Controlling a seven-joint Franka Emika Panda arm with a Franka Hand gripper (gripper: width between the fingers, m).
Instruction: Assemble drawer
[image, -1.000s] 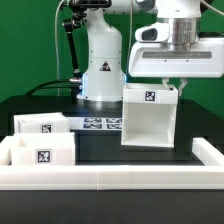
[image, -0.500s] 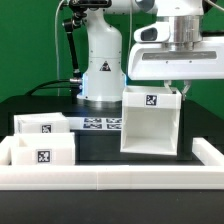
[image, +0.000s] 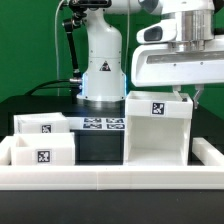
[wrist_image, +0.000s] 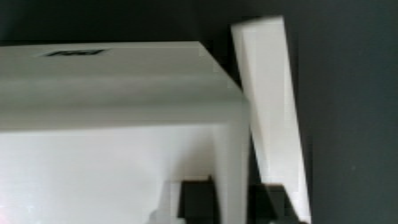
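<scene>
**Change from half a second ago:** my gripper (image: 190, 96) and the shell (image: 158, 138) have shifted together toward the exterior view's right. The shell now fills more of that view. The two trays lie as they did.

**Gripper:** closed narrow on the shell's side wall, one finger on each face of it. In the wrist view the wall's edge runs up between the dark fingers (wrist_image: 196, 200).

**Shell:** directly below my gripper, upright, not tilted. I cannot tell whether its lower edge touches the tabletop (image: 100, 150). It is near cube in form, so it has no marked long axis. Its tag (image: 158, 109) faces the exterior camera, high on the body and near my gripper.

**Trays:** two, well apart from my gripper, beyond the shell's opposite wall. They are the rear tray (image: 45, 125) and the front tray (image: 40, 156), each showing a tag to the exterior camera.

**Marker board** (image: 100, 124): flat on the tabletop, between the rear tray and the shell.
</scene>
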